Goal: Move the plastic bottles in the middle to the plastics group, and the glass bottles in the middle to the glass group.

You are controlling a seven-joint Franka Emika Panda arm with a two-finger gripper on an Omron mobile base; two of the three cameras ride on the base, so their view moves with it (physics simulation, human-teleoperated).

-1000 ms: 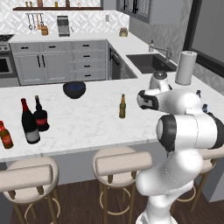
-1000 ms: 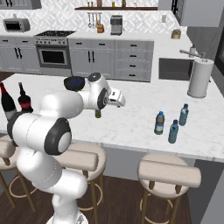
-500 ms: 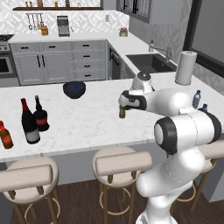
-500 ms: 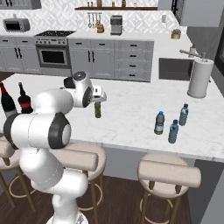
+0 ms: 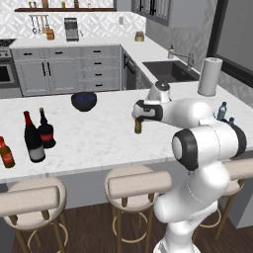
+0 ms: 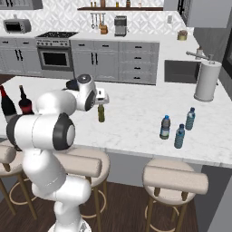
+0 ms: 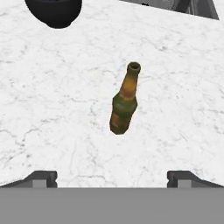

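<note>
Swung leftward across both base views, the tool (image 7: 112, 177) now hovers spread wide over the amber beer bottle (image 7: 124, 100) standing upright mid-frame on the marble bench (image 7: 52, 109); being slick, breakable glass, it looks best pinched around its labelled body.

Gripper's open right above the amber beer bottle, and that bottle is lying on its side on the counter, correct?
Not quite. The amber beer bottle stands upright on the counter, not on its side; the left base view shows it vertical under the gripper. The rest holds: the hand view shows the fingertips spread wide, well apart from the bottle, so the gripper is open above it.
</note>
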